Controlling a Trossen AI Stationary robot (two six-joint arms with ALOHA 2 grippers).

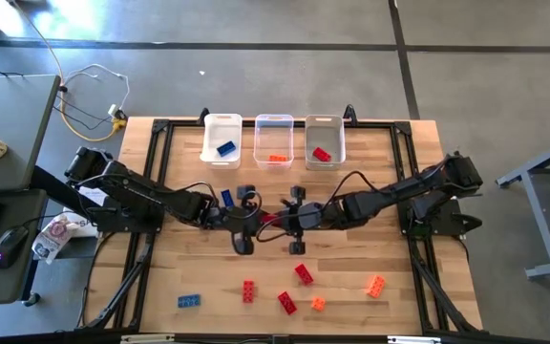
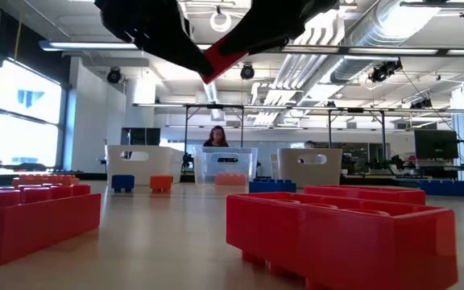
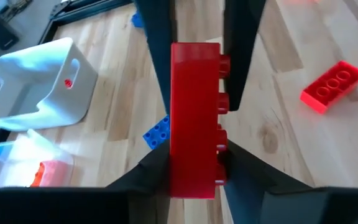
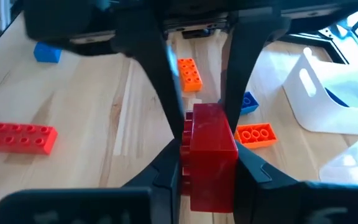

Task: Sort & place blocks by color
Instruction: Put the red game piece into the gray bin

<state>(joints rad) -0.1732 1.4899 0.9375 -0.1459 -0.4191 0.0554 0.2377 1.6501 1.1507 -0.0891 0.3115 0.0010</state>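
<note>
Mid-table above the wood, both claws meet on one red brick (image 3: 194, 118): right gripper (image 4: 205, 155) clamps it, left gripper (image 3: 197, 106) brackets it with contact unclear; overhead, arms largely hide it; no legible writing.

One red brick (image 3: 194, 118) held aloft mid-table, on edge, studs sideways, pinched between dark fingers. Loose on the near wood: a blue brick (image 1: 189, 301), three red bricks (image 1: 248, 290) (image 1: 304, 274) (image 1: 286, 303), a small orange block (image 1: 318, 304), an orange brick (image 1: 376, 285). Another blue brick (image 1: 226, 198) flat near centre. Already binned: blue (image 1: 225, 149), orange (image 1: 277, 159), red (image 1: 321, 154), one per bin.
</note>
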